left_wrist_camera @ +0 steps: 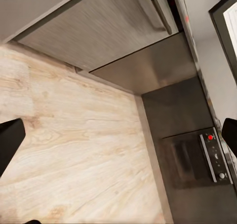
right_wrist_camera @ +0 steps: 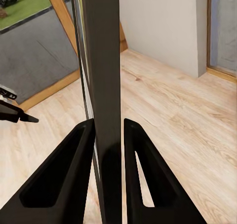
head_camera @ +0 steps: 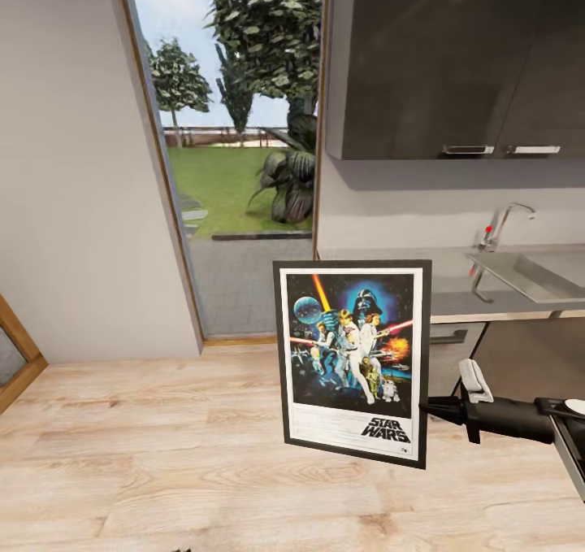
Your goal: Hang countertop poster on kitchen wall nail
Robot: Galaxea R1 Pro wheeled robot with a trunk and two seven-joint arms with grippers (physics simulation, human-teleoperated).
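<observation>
The right pincer (head_camera: 431,406) is closed on the right edge of the poster (head_camera: 352,361), low on the frame, so the picture hangs upright in the air with its printed face toward the head camera. In the right wrist view the two black fingers (right_wrist_camera: 74,169) press on both sides of the thin frame edge (right_wrist_camera: 101,85), which explains why the poster stays vertical and does not swing.

The poster is off the kitchen surface (head_camera: 455,292); it is in front of that surface's left end, above the wooden floor (head_camera: 162,454). The sink (head_camera: 536,276) and the chrome faucet (head_camera: 504,223) are on the surface, to the right of the poster.

I judge this edge grip leaves the top free for the nail (no nail can be made out here).

The left pincer's fingers (left_wrist_camera: 10,145) stand wide apart with nothing between them.
</observation>
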